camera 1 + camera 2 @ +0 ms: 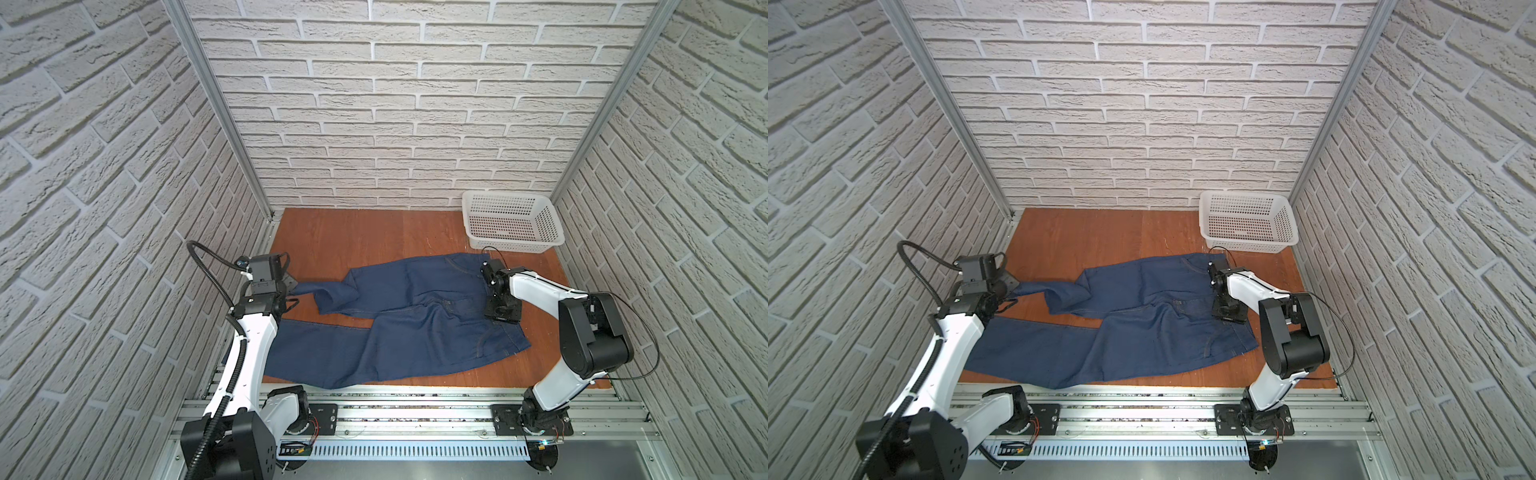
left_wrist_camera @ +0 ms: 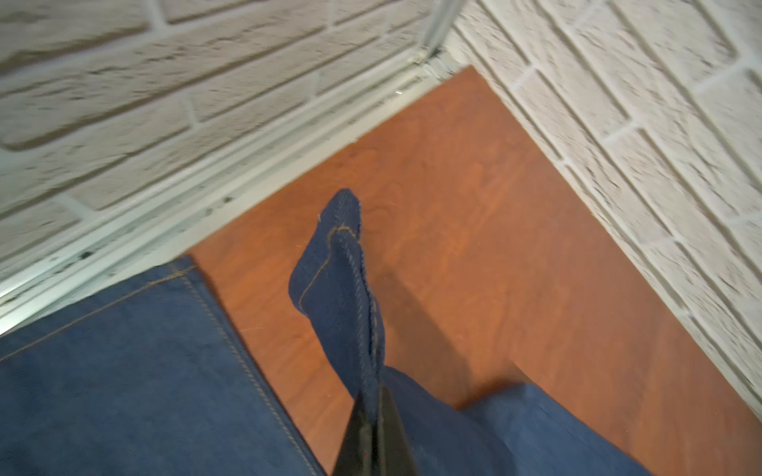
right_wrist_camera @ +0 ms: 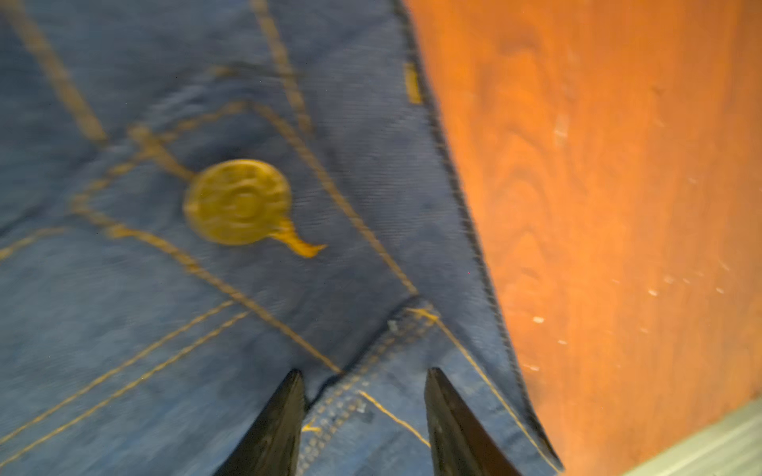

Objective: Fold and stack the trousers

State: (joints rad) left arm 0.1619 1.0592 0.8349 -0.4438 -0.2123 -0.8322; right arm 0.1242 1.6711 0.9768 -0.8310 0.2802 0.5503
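there is one pair of trousers (image 1: 415, 320), dark blue denim, spread on the one brown wooden table (image 1: 353, 237) between the two grippers. the left gripper (image 2: 373, 397) has its jaws fully closed on the hem end of one leg. this end sticks up out of the jaws, lifted off the table, and the leg runs away from the jaws with a twist toward the seat. the second leg lies flat, just beside these jaws on the side of the arm's base. the right gripper (image 3: 363, 377) is at the waist end with its two fingers standing about half way apart, tips down at the denim. a stitched seam lies between them, loose and not pinched. one brass-coloured button (image 3: 238, 202) sits just ahead of these jaws, and the waist edge passes close beside one finger. one white perforated basket (image 1: 515, 245) stands beyond the right jaws, apart from the trousers.
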